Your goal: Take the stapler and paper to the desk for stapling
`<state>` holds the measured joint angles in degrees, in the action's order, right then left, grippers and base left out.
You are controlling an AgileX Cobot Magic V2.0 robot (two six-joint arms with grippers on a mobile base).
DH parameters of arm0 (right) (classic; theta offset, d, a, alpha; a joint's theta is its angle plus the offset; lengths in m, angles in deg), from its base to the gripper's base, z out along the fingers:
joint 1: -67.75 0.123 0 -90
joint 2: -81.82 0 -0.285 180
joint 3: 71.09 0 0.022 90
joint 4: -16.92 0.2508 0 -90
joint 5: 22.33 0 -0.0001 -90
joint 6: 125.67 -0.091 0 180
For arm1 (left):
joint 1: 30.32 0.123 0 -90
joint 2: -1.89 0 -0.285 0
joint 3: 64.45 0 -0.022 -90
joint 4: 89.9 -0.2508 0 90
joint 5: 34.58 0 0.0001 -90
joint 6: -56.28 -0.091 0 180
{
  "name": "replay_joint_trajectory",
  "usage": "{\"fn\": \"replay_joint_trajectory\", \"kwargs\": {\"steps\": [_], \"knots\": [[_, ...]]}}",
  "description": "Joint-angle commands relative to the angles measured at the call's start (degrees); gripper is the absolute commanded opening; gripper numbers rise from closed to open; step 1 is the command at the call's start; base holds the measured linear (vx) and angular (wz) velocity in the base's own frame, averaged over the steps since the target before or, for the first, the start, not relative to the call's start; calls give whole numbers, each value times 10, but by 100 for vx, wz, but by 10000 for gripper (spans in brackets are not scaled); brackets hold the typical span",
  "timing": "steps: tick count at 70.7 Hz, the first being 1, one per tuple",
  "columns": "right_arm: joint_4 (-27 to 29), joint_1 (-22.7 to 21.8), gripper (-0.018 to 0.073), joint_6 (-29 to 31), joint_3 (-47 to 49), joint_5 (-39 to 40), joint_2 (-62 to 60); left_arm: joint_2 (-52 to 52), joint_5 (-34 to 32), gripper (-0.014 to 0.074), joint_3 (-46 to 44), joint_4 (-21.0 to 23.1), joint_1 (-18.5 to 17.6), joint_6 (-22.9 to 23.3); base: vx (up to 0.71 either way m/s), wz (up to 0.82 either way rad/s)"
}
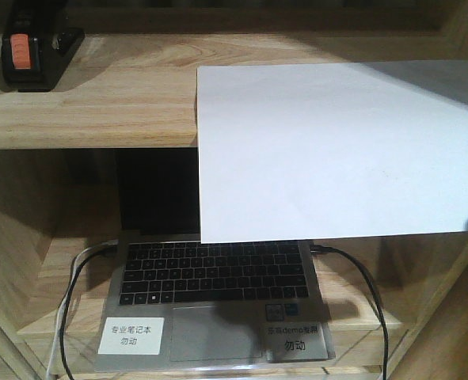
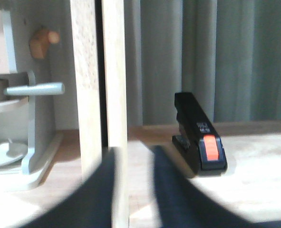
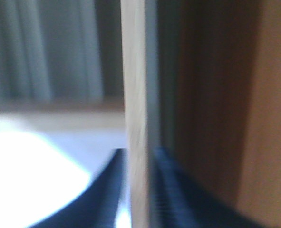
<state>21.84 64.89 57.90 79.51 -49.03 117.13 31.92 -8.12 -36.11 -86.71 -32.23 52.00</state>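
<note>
- Laptop [image 1: 218, 293] lies open on the lower shelf [image 1: 356, 313] in the front view, a white label [image 1: 131, 334] on its palm rest
- Paper [image 1: 336, 150] lies on the upper shelf [image 1: 91, 111], its near part overhanging the laptop; stapler [image 1: 36, 51] sits far left on that shelf, well apart from the paper
- Left wrist view: left gripper [image 2: 133, 148] is spread wide, a wooden upright [image 2: 114, 95] between its fingers; stapler [image 2: 199, 137] rests beyond, to the right, untouched
- Right wrist view, blurred: right gripper [image 3: 138, 150] is spread either side of a pale wooden edge [image 3: 135, 95]; paper [image 3: 35, 175] shows white at lower left
</note>
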Motion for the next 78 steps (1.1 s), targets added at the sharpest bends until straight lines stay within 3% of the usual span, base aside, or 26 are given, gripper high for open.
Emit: {"fn": "replay_joint_trajectory", "kwargs": {"steps": [1,11,15,41,61,78], "knots": [[6,-2,395,2,18,32,13,11,-19,460,-14,6,1,1,0,0],[6,-2,652,2,18,33,13,11,2,703,-14,5,1,1,0,0],[6,-2,732,2,18,33,13,11,8,734,-14,5,1,1,0,0],[6,-2,686,2,18,33,13,11,19,713,-14,4,1,1,0,0],[6,-2,569,2,18,33,13,11,19,697,-14,8,-1,2,0,0],[6,-2,461,2,18,33,13,11,38,682,-14,114,-65,-2,0,0]]}}
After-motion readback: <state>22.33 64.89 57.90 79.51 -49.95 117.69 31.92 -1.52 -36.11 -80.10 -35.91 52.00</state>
